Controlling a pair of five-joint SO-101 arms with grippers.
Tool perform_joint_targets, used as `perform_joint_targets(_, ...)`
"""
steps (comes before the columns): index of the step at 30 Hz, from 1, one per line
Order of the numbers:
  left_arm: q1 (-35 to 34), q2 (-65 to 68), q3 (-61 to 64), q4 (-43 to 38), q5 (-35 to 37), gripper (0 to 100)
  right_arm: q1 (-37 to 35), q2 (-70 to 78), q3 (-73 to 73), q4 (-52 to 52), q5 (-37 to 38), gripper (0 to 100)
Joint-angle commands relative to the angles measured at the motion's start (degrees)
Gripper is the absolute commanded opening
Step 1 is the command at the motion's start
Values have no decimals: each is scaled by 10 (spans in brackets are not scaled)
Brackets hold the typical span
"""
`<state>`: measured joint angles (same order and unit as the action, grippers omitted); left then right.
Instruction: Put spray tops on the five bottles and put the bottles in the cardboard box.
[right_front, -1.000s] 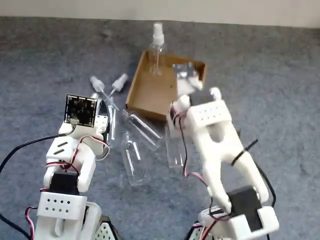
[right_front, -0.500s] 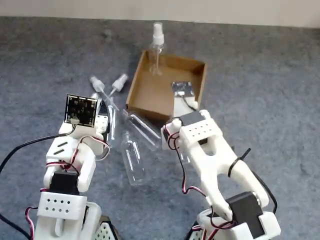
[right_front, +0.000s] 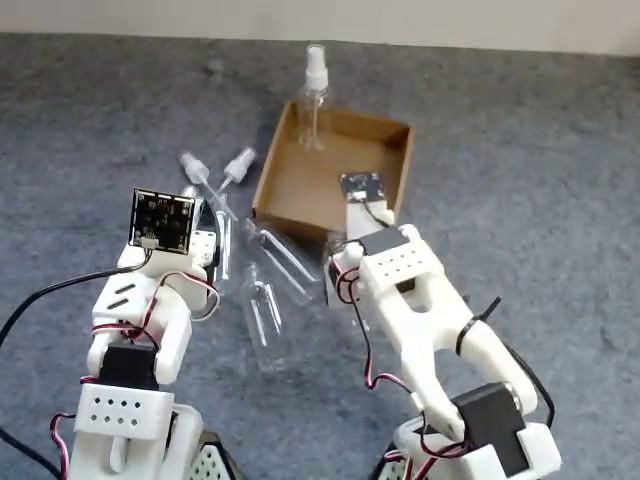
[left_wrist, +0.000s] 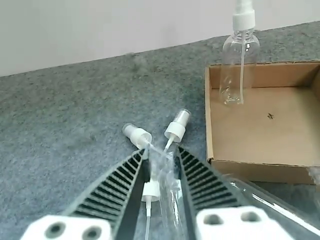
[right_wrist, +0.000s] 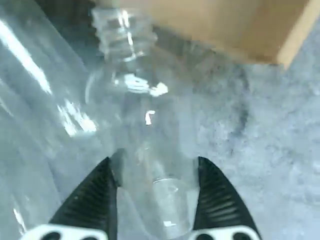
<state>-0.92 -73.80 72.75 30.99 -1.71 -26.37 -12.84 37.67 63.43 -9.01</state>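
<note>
A clear topless bottle (right_wrist: 145, 115) lies on the grey carpet just outside the cardboard box (right_front: 320, 185). My right gripper (right_wrist: 154, 162) is closed low over the bottle's body. One bottle with a spray top (right_front: 314, 100) stands in the box's far corner. Three more topless bottles (right_front: 285, 262) (right_front: 265, 320) lie between the arms. My left gripper (left_wrist: 161, 151) is held above the carpet and shut, with a white spray top (left_wrist: 150, 191) lying between its fingers. Two more spray tops (left_wrist: 137, 135) (left_wrist: 177, 125) lie just past its tips.
The box (left_wrist: 260, 125) is shallow and holds only the standing bottle (left_wrist: 239, 65). Its near wall is close in front of the right gripper. Grey carpet stretches bare to the far left and right, and a pale wall runs along the back.
The right arm has pulled back from over the box and come down over the bottle lying outside the near wall. The left arm has not moved.
</note>
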Motion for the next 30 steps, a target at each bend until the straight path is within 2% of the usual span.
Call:
perform_joint_targets(1,10,-2,-8,-13,1,46,0,-85,-9,51,22,4)
perform_joint_targets(4,12,-1,-22,-8,2,46,17,-161,-9,100,76,4)
perform_joint_targets(7,13,-1,-42,23,2,46,78,-223,-10,161,130,4)
perform_joint_targets(11,10,0,-67,48,2,46,216,-264,-14,209,236,4)
perform_joint_targets(15,7,55,-135,98,-1,46,370,-241,-9,194,333,4)
perform_joint_targets(18,-14,168,-221,135,-3,46,448,-192,-9,145,389,4)
perform_joint_targets(22,-66,382,-385,193,-3,50,502,-99,-7,90,441,4)
perform_joint_targets(25,-83,547,-552,266,0,59,516,-29,-7,41,447,4)
perform_joint_targets(30,-86,804,-840,394,30,143,516,59,-9,-3,448,4)
